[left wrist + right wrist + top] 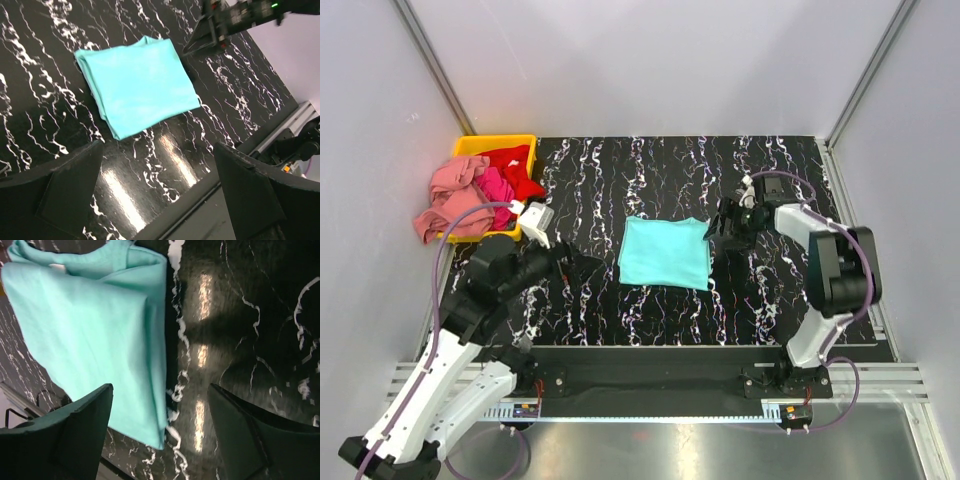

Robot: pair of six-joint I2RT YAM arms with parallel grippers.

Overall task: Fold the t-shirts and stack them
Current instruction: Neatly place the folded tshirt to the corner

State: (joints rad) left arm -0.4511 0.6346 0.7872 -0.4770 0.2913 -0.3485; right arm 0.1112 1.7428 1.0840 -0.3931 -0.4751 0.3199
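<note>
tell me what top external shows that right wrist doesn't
Only top external: the yellow bin at the table's far left corner, heaped with the salmon pink shirt, magenta shirt and red shirt, plus both whole arms and the left pincer.
Only right wrist: the stacked layers along the fold, close up, and the right pincer plainly open.
Both: the folded teal shirt lying flat on the black marbled table.

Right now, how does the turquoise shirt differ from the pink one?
The turquoise shirt is folded into a flat, neat rectangle; the pink shirt is crumpled. The turquoise shirt lies on the table; the pink shirt spills over the yellow bin. Both are plain cloth.
</note>
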